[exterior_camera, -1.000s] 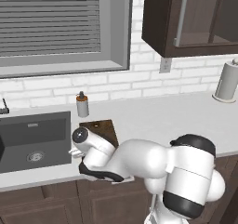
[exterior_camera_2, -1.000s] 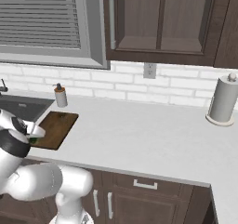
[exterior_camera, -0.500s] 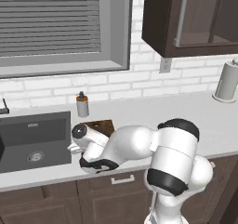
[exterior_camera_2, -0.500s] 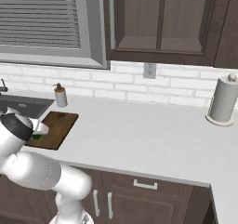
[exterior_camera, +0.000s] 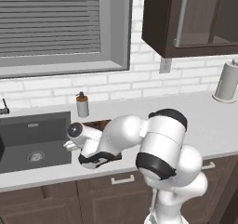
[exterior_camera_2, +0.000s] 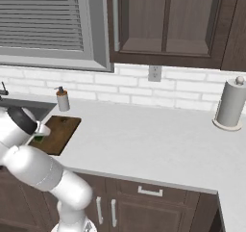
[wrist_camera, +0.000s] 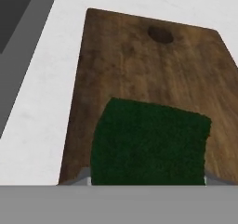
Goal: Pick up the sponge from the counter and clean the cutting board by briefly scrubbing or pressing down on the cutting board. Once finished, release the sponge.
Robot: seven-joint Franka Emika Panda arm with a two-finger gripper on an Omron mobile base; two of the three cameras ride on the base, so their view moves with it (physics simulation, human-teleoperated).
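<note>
**Green sponge clamped over the wooden board**

Dark green fills the space between the jaws in the hand view: the sponge (wrist_camera: pixel 149 144) sits there with its scouring face up, its two sides meeting the grey finger tips (wrist_camera: pixel 82 175) at the lower corners. The gripper (wrist_camera: pixel 145 181) is closed on it. Beneath and ahead of the jaws lies the cutting board (wrist_camera: pixel 139 65), dark brown wood with visible grain, its small hole at the far short edge. The sponge lies over the near half of the board; whether it presses on the wood I cannot tell.

To both sides of the jaws spreads the pale counter (wrist_camera: pixel 42 111), and beyond it on one side is the dark sink basin (wrist_camera: pixel 18 18). A soap dispenser (exterior_camera_2: pixel 62 99) stands past the board's far end, by the brick wall. A paper towel roll (exterior_camera_2: pixel 230 104) stands well away.

No writing, brand or label can be read on anything.
</note>
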